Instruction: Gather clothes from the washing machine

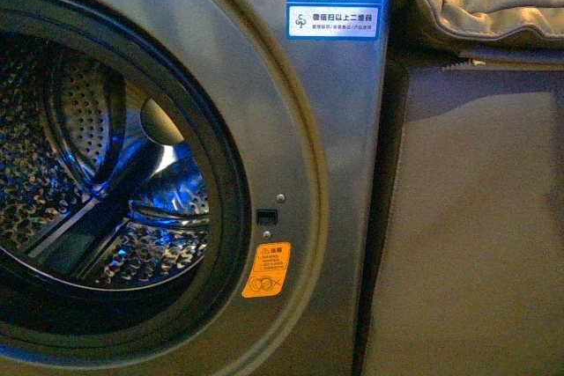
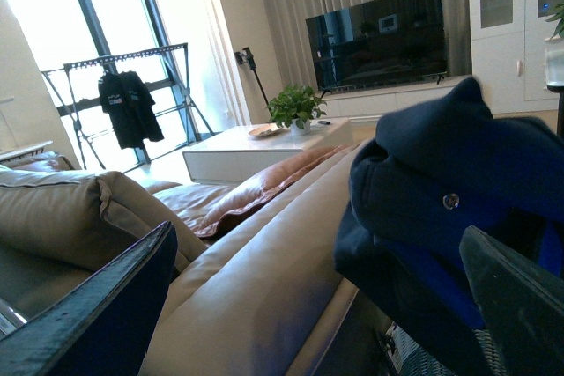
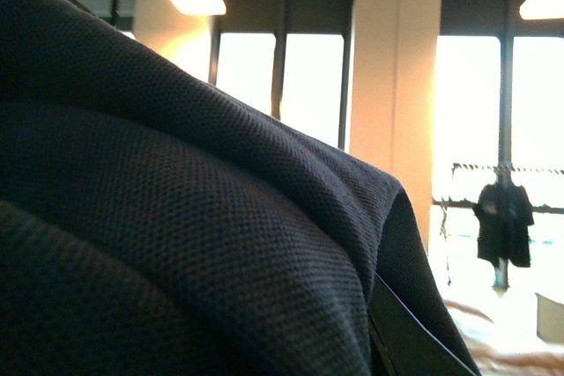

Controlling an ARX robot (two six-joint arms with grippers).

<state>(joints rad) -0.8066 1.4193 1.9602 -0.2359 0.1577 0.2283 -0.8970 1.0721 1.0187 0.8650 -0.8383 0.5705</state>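
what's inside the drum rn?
Front view: only bare perforated steel in the visible part of the drum of the washing machine, no fabric. The drum's left side is out of frame, so unchecked. A navy garment shows in the left wrist view, outside the machine.

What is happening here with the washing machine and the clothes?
The washing machine stands open, and the part of its drum that shows holds no clothes. A dark navy garment is already out, bunched up next to the sofa. The left gripper is open beside it, not gripping. Dark fabric, likely the same garment, fills most of the right wrist view; whether it is gripped there I cannot tell.
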